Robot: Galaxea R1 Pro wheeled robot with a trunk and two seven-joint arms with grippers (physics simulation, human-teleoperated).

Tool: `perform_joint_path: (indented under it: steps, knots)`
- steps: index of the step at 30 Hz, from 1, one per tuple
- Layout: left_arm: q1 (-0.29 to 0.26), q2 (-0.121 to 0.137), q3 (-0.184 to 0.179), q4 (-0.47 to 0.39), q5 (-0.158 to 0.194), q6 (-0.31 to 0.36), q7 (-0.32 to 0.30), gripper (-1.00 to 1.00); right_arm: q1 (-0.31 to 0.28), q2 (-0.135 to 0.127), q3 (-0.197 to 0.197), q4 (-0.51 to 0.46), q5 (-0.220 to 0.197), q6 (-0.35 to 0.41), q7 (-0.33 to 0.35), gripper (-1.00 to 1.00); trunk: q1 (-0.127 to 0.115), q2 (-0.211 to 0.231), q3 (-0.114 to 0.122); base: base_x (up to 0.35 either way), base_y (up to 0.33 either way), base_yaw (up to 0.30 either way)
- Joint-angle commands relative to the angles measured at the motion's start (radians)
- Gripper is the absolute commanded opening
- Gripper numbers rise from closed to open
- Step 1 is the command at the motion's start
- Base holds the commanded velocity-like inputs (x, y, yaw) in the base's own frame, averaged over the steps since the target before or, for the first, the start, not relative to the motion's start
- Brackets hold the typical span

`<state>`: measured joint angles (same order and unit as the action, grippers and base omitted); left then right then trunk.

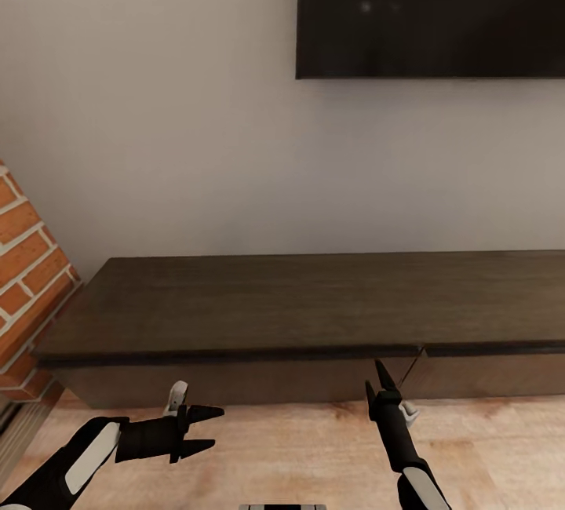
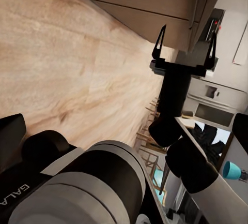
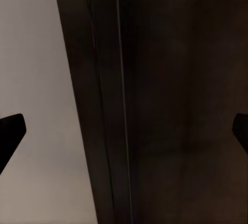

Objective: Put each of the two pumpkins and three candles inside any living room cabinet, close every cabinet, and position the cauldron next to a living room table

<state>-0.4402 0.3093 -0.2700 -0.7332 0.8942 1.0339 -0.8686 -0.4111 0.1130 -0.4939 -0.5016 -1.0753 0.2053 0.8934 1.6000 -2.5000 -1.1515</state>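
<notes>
Risk sits mostly with my right tool [image 1: 380,381], which I have spread wide and raised close against the front edge of the cabinet [image 1: 259,314], right at the thin seam between two drawer fronts [image 1: 420,355]. The fronts have no handles, so I judge the next move to be hooking a fingertip under the overhanging top or into that seam to pull a drawer out. If I come in too shallow, the tip could skate off the dark wood and nothing opens; too deep or off-angle and a finger may wedge in the gap, or I push the front shut rather than draw it. In the right wrist view I see only the dark cabinet face, the seam and the wall behind, so my depth sense is poor there. My left tool [image 1: 205,430] hangs low over the wooden floor [image 1: 298,455], jaws parted and holding nothing, pointing right toward the other arm; swinging it carelessly could clip the right forearm [image 1: 408,463]. The cabinet top is bare, with no pumpkin or candle on it, so anything opened now stands waiting. The brick surround [image 1: 23,275] crowds the left end.
</notes>
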Motion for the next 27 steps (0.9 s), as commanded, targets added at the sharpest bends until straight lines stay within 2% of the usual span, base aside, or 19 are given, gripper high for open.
perform_joint_path:
  steps: [1,27]
  knots:
    - [0.000,0.000,0.000,0.000,0.000,0.000,0.000,1.00,0.000,0.000,0.000,0.000,0.000,0.000,0.000,1.00,0.000,0.000,0.000,0.055,0.000,0.000]
    - [0.000,0.001,0.001,0.000,0.000,0.000,-0.001,1.00,0.000,-0.003,-0.003,0.000,0.000,0.000,-0.001,1.00,0.000,0.000,0.000,0.063,0.000,0.000]
